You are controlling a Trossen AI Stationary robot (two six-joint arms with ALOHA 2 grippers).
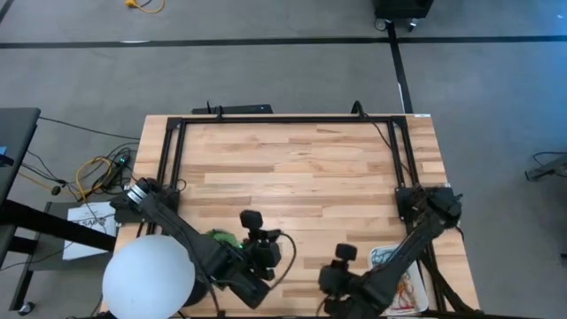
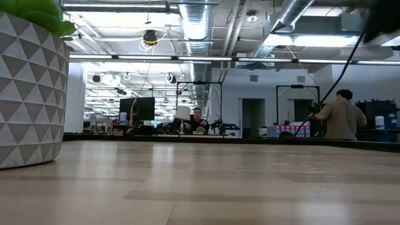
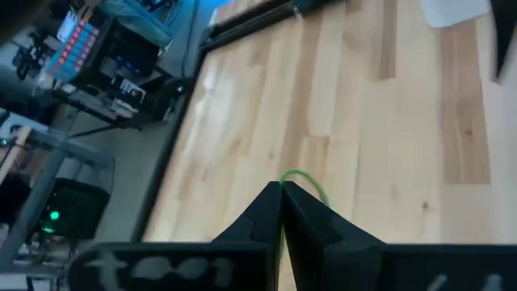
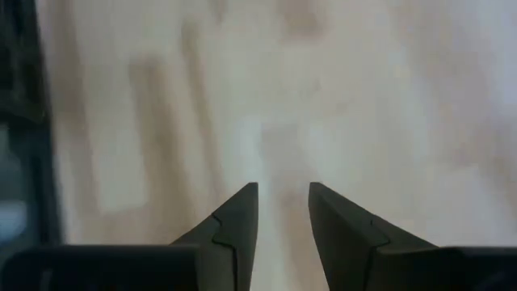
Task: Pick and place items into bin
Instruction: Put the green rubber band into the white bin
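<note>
Left gripper (image 3: pixel 281 212) pinched shut on a green band (image 3: pixel 305 182), held high over the tabletop. Right gripper (image 4: pixel 283 212) part open, empty, beside the bin (image 1: pixel 423 282) at the front right corner. Light, limp, stretchy; best nipped across one strand.

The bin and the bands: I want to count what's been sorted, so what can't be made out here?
- High view: the bin is half covered by the right arm; bands inside too small to count.
- Low view: bin out of sight.
- Left wrist view: left gripper shut on a green band, mostly hidden by the fingers.
- Right wrist view: blurred; right gripper open, empty.
</note>
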